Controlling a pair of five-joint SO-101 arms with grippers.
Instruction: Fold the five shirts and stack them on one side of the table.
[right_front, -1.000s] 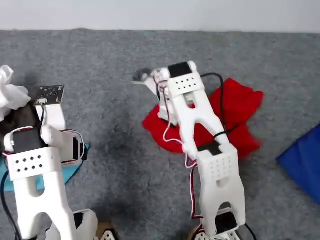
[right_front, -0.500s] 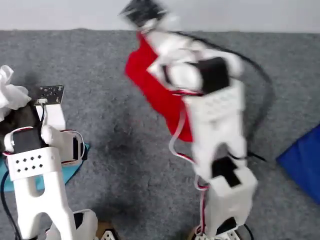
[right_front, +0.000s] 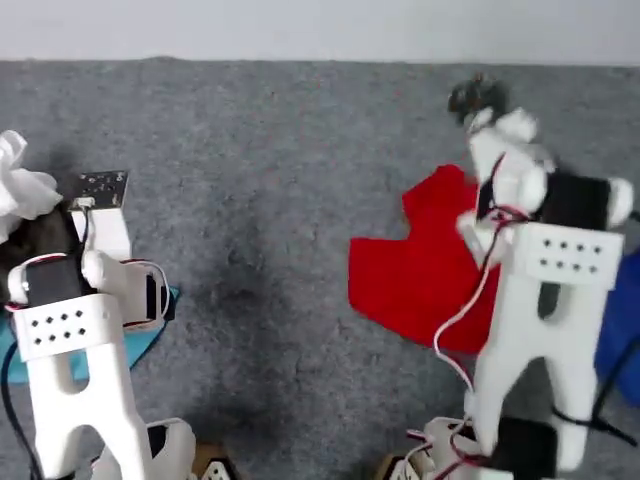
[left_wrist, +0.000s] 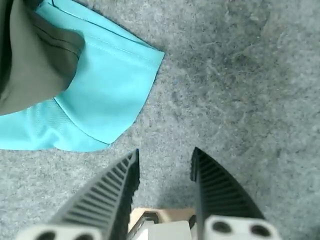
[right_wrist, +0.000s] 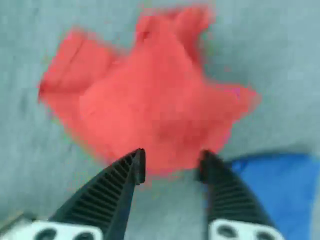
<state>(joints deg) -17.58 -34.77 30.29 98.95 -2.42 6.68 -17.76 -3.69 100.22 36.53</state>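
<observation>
A red shirt lies spread on the grey table right of centre; in the right wrist view the red shirt is under my fingertips. My right gripper is open above the shirt's near edge, nothing between its fingers. In the high view the right gripper hangs blurred over the shirt's right side. My left gripper stands open over bare table beside a teal shirt, on which lies a dark shirt. The teal shirt peeks out under the left arm.
A blue shirt lies at the right edge behind the right arm, also the blue shirt in the right wrist view. A white shirt is bunched at the far left, beside the dark shirt. Grey table spreads between the arms.
The right arm lifted the red shirt up and back, then swung right; the shirt now lies spread farther right. The left arm has not moved.
</observation>
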